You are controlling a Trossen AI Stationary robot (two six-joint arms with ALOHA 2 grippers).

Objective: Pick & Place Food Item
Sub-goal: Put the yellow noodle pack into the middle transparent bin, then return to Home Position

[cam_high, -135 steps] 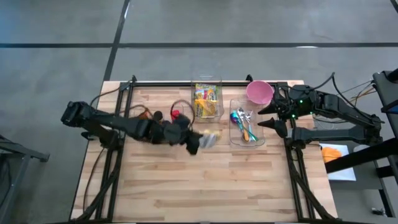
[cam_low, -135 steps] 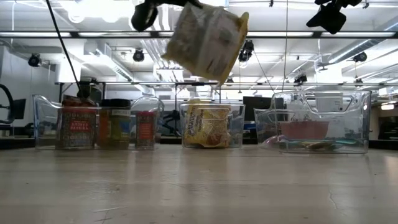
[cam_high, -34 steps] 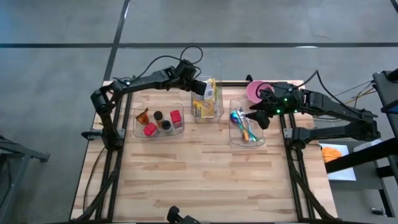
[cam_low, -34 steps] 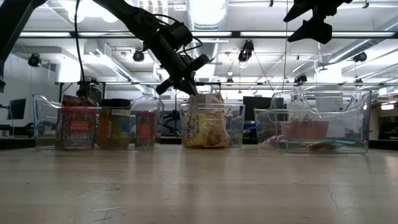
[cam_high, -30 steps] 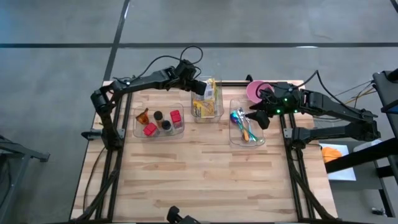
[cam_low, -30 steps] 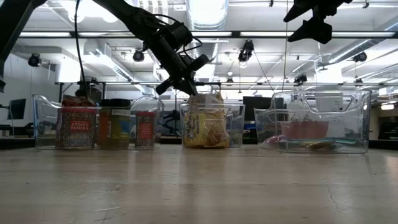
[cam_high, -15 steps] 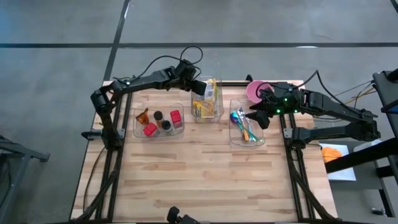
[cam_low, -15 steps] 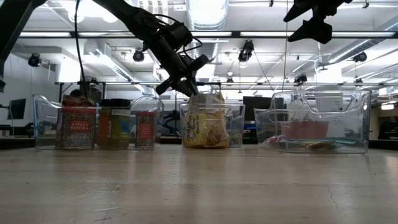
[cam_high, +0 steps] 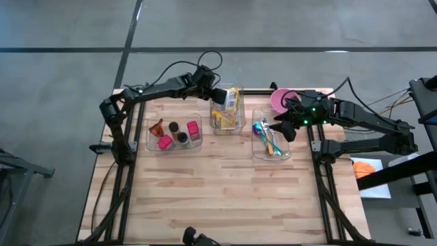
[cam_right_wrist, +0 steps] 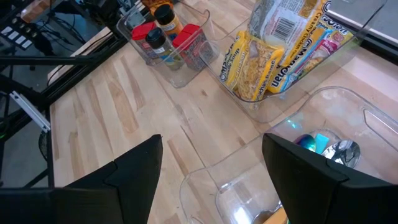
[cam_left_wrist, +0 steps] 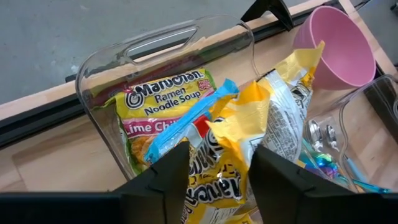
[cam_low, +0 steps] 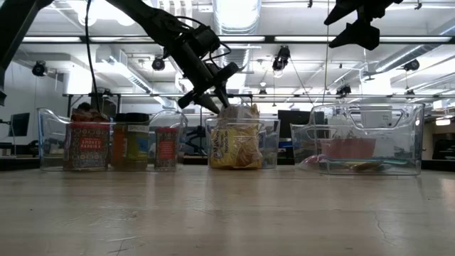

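A clear bin [cam_high: 228, 111] at the table's far middle holds several noodle packets [cam_left_wrist: 163, 102]. A yellow and silver packet [cam_left_wrist: 239, 134] stands upright in it, its lower part among the others and its crumpled top above the rim. My left gripper [cam_left_wrist: 221, 180] hangs slanting down over the bin's left side [cam_low: 217, 99], open, one finger on either side of that packet's top. My right gripper [cam_high: 285, 125] hovers open above the utensil bin [cam_high: 272, 140], holding nothing. My left gripper has its open fingers [cam_left_wrist: 171, 177] to either side of the yellow packet's top edge [cam_left_wrist: 233, 127], coming slanting down from the table's left. Whether a finger still touches the packet, I cannot tell. The packet stands in the bin.
A clear bin of spice jars [cam_high: 175, 133] stands left of the noodle bin. A pink bowl [cam_high: 283, 101] sits at the far right, behind the utensil bin with spoons. The near half of the wooden table [cam_high: 225, 198] is bare.
My left gripper has moved across and down to above the noodle bin and opened its fingers, letting go of the yellow packet's top. The packet now stands upright in the bin.
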